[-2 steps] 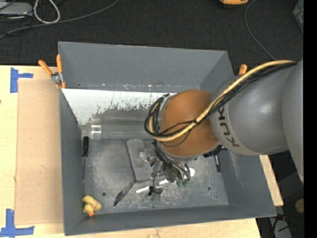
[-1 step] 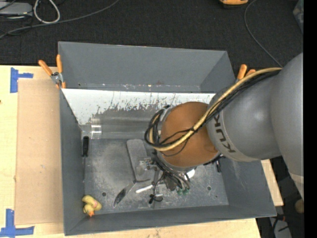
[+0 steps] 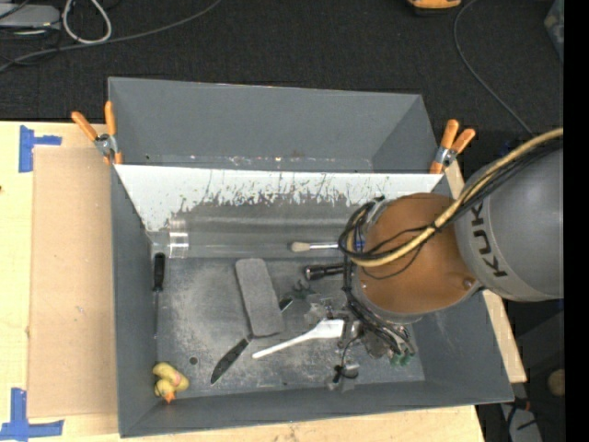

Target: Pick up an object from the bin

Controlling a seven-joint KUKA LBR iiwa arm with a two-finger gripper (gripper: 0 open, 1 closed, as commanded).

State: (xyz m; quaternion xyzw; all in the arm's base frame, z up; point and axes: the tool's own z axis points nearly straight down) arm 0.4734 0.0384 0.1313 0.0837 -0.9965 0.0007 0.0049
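In the grey bin (image 3: 267, 118), a yellow duck (image 3: 167, 381) lies in the front left corner and a grey block (image 3: 258, 295) mid-floor. A white plastic utensil (image 3: 296, 340) reaches the gripper (image 3: 354, 343) at front right; I cannot tell whether the gripper is apart or together.

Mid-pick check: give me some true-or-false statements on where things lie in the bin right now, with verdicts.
1. The yellow duck lies in the front left corner of the bin. True.
2. The grey block stands upright against the back wall. False: it lies flat on the floor, near the middle.
3. The clear tube lies along the foot of the back wall. True.
4. The gripper hangs over the duck. False: it is at the bin's right side, by one end of the white utensil.
5. The black blade lies on top of the block. False: it lies on the floor in front of the block.
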